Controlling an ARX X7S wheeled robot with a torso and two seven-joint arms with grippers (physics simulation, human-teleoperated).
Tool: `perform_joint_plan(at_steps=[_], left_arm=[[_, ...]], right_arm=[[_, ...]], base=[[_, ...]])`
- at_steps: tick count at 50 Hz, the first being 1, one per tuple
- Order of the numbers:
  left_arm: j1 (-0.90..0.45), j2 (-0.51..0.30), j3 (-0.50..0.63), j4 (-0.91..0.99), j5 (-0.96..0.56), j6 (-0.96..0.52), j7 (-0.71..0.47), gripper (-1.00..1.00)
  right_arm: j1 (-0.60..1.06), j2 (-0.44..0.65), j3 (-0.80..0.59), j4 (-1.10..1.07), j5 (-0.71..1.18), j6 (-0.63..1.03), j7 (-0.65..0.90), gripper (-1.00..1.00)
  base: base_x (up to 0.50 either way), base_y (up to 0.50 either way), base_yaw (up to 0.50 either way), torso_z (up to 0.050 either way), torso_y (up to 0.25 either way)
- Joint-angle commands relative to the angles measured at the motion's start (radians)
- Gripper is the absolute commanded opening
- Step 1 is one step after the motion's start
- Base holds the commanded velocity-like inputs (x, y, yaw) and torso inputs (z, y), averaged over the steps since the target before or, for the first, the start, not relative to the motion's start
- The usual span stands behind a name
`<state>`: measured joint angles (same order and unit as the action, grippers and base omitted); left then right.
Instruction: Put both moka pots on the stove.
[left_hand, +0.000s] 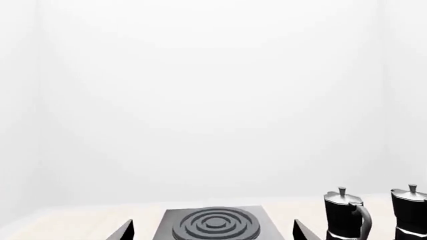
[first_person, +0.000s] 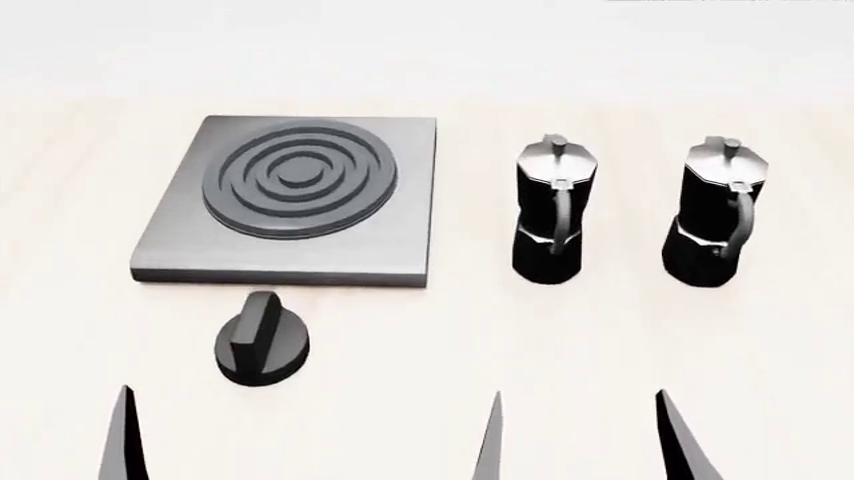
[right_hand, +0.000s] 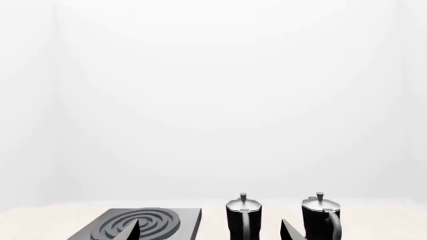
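The stove (first_person: 400, 240) is a flat grey plate with dark burner rings, lying at the left of the pale table. Two black moka pots stand upright to its right, the nearer-to-stove pot (first_person: 551, 215) and the far right pot (first_person: 718, 215), handles facing me. My left gripper (left_hand: 213, 231) is open and empty, low in front of the stove (left_hand: 267, 227), with both pots (left_hand: 345, 216) (left_hand: 410, 212) off to its side. My right gripper (right_hand: 210, 231) is open and empty, facing the nearer pot (right_hand: 243, 219); the other pot (right_hand: 320, 217) stands beside it. Both grippers are well short of the pots.
A low round black knob (first_person: 262, 345) lies on the table just in front of the stove. Dark fingertips (first_person: 127, 440) (first_person: 681, 445) poke in at the near edge of the head view. A white wall stands behind the table.
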<state>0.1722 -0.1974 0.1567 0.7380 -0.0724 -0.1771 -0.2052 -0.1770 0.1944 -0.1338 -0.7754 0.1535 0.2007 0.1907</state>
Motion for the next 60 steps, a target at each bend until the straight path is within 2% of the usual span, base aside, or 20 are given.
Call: perform_joint_plan(at_steps=[1,47,60], left_arm=[[-0.001,-0.008,0.004,0.003,-0.007,-0.001,-0.009,1.0],[-0.004,-0.033,0.03,-0.006,-0.015,0.01,-0.037,1.0],[-0.005,-0.047,0.04,-0.006,-0.022,0.012,-0.053,1.0]], right_arm=[[0.002,0.009,-0.008,0.002,0.002,-0.001,0.009,1.0],[0.006,0.049,-0.046,0.016,0.007,-0.034,0.064,1.0],[0.006,0.063,-0.046,0.012,0.031,-0.033,0.078,1.0]], base=[[0.24,0.0,0.0,0.0,0.0],[0.24,0.0,0.0,0.0,0.0],[0.01,0.0,0.0,0.0,0.0]])
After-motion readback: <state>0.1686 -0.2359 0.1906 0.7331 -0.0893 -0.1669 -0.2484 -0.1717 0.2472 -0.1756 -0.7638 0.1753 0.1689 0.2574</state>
